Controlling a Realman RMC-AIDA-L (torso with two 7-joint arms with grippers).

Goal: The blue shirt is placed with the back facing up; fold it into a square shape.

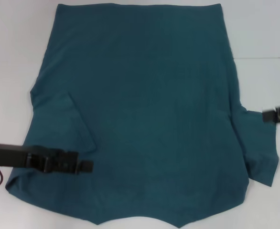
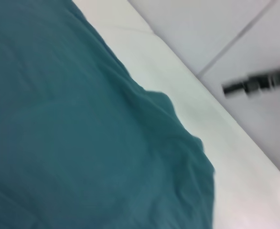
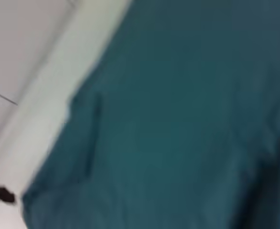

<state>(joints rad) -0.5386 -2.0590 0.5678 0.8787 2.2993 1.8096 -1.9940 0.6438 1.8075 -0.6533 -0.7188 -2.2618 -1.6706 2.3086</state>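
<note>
Left pincer (image 1: 85, 165): we see it reaching in from the robot's left at the near side of the scene, a dark, boxy, hard-edged assembly on a straight black arm, over the near left part of the blue shirt (image 1: 145, 114). We cannot tell whether its fingers are apart or together, but they do not touch the cloth.

Right pincer (image 1: 269, 115): only its dark tip shows at the right edge of the head view, at the outer edge of the shirt's right sleeve (image 1: 262, 145). We cannot tell its state either. The left wrist view shows it (image 2: 259, 82) as a dark bar beyond the shirt's edge.

The shirt is a soft, matte, plain teal-blue garment, spread flat on the white worktop (image 1: 11, 57) and covering most of it. Its long axis runs from near to far: the neck end lies toward the robot, with a shallow notch at the near edge, and the straight hem lies at the far side. The left sleeve (image 1: 66, 121) is folded inward onto the body as a triangular flap; the right sleeve spreads outward, with soft creases along its seam. In both wrist views we see smooth cloth (image 2: 82, 133) (image 3: 188, 119) against the pale worktop.
</note>
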